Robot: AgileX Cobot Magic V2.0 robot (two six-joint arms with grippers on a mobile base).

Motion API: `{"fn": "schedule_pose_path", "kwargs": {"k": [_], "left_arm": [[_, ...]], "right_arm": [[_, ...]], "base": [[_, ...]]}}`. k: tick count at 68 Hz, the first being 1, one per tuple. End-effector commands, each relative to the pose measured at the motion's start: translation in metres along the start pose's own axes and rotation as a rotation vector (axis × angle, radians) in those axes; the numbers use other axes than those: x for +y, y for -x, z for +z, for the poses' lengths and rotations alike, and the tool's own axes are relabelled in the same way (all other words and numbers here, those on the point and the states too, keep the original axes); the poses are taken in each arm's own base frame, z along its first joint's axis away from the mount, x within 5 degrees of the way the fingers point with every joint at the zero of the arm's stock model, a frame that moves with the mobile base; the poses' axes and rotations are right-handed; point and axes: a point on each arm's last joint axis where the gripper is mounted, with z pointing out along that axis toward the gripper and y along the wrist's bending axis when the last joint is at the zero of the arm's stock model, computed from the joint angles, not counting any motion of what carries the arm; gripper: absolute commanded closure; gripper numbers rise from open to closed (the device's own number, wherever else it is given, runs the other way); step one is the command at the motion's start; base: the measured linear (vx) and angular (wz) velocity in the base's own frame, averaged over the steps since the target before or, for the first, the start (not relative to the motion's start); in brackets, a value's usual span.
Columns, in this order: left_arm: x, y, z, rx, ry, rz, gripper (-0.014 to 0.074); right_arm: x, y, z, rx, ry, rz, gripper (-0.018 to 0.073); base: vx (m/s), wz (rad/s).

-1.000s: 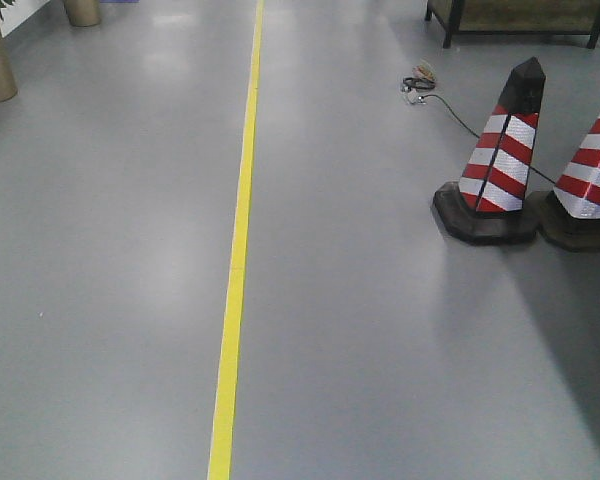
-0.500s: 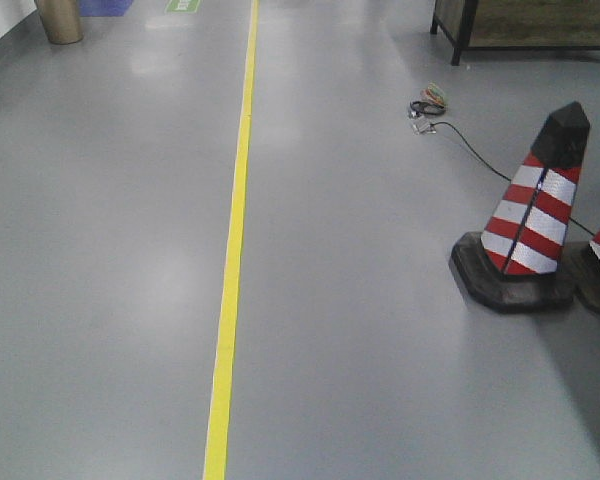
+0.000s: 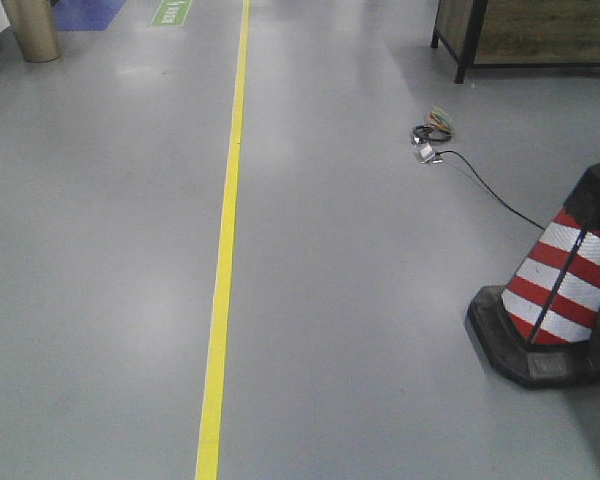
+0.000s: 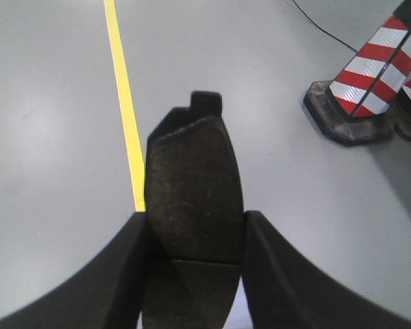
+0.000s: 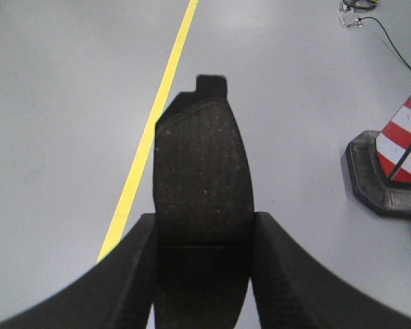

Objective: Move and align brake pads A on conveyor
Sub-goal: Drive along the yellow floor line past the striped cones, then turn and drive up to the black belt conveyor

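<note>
Each of your arms carries one brake pad, and no belt shows in any view yet. All you see below is the grey floor (image 3: 380, 300).

The left pincer (image 4: 195, 240) is clenched on a brake pad (image 4: 194, 185). Its two black fingers press the long edges near the groove, and the pad sticks out toward 12 o'clock with a small tab at its far tip. The right pincer (image 5: 204, 240) grips a second pad (image 5: 203, 178) the same way.

The pads look stiff and hard, so they likely will not bend or squash. They are probably a bit heavy for their size. The face looks rough and grainy, so it should not slip much. Holding them across the narrow sides, as now, seems a good spot.

From the front view, a yellow line (image 3: 223, 250) runs from 6 o'clock up to 12 o'clock. A striped cone (image 3: 565, 290) stands at about 4 o'clock, and a cable (image 3: 485, 185) lies at 2 o'clock. A wooden stand (image 3: 530, 30) sits at 1 o'clock.

You likely still have to reach the belt before setting the pads down.
</note>
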Motion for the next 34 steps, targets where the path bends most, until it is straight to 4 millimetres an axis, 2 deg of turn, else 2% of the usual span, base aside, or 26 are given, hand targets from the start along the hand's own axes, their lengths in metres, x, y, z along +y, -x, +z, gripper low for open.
{"fn": "schedule_pose_path", "kwargs": {"k": [1, 34], "left_arm": [[-0.0034, 0.0136, -0.0040, -0.092, -0.028, 0.004, 0.0603], [-0.0034, 0.0136, -0.0040, -0.093, -0.029, 0.004, 0.0603]], "right_arm": [[-0.0004, 0.0152, -0.0047, -0.108, -0.010, -0.007, 0.0564], [-0.0004, 0.0152, -0.0047, -0.108, -0.010, -0.007, 0.0564]], "base": [[0.58, -0.05], [0.52, -0.04]]}}
